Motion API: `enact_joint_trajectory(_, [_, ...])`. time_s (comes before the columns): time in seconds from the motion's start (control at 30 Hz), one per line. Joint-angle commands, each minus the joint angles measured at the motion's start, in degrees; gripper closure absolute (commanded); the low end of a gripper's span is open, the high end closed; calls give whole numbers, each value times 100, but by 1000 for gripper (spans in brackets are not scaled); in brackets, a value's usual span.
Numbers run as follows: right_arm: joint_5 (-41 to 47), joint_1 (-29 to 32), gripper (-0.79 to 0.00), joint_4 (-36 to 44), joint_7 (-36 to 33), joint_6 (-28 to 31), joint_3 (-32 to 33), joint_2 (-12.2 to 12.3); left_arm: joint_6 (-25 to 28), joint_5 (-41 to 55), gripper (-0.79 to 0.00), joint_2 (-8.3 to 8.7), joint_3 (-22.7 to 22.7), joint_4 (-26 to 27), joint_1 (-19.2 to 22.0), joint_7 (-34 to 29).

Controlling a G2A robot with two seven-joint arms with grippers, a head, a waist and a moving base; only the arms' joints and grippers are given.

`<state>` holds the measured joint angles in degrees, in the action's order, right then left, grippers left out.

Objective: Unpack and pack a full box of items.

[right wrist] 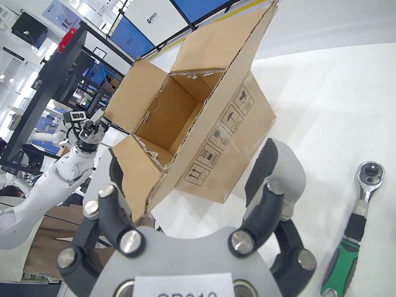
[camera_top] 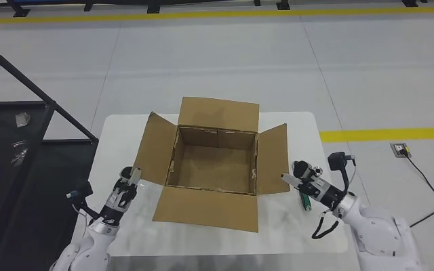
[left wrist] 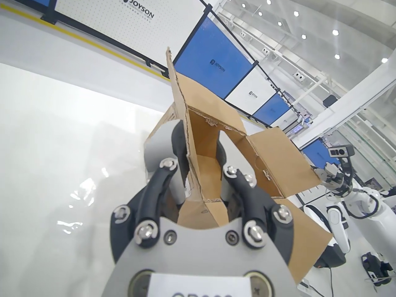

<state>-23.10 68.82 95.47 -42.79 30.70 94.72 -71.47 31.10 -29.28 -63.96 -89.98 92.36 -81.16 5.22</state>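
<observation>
The left gripper (left wrist: 198, 143) hangs open astride the left flap of the cardboard box (camera_top: 211, 168), which stands mid-table with its flaps spread and its inside bare. The right gripper (right wrist: 195, 159) gapes wide, holding nothing, beside a green-handled ratchet (right wrist: 359, 214) on the table. Unpacking looks finished, and repacking is not yet begun.

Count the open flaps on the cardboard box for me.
4, all folded outward: the far flap, the near flap, the left flap by the left hand, the right flap by the right hand. None seems hidden.

The top view looks down on the box (camera_top: 211, 166); both wrist views sit low and close at its left and right, sharing it.
</observation>
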Motion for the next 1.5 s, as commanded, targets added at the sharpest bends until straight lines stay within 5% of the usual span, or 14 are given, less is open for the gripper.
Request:
enact_joint_trajectory(0.0, [11,-12,-785,-22,-2,4,-20,17,23,33,-129,-1,-1,-4,-3,-81])
enact_joint_trajectory(0.3, [-4,-41,-785,-64,-36,46,-94,103,156,264,0,-17,7,-28,-28,-269])
enact_joint_trajectory(0.57, [-86,70,-785,65,29,11,-41,183,355,513,0,-13,-85,11,-126,-473])
enact_joint_trajectory(0.6, [-149,94,-785,92,34,-35,-17,194,368,524,-71,-13,-92,8,-131,-492])
enact_joint_trajectory(0.67, [-301,150,-785,172,46,-225,14,211,398,520,-413,-12,-115,1,-129,-516])
enact_joint_trajectory(0.7, [-301,150,-785,172,46,-225,14,211,418,533,-785,-13,-128,-5,-128,-509])
enact_joint_trajectory(0.97, [-324,158,-785,177,61,-248,11,212,769,761,-785,0,-189,-83,-122,-745])
enact_joint_trajectory(1.47, [-2169,230,-785,516,-149,-1433,321,389,1758,959,-785,11,-438,-410,-118,-572])
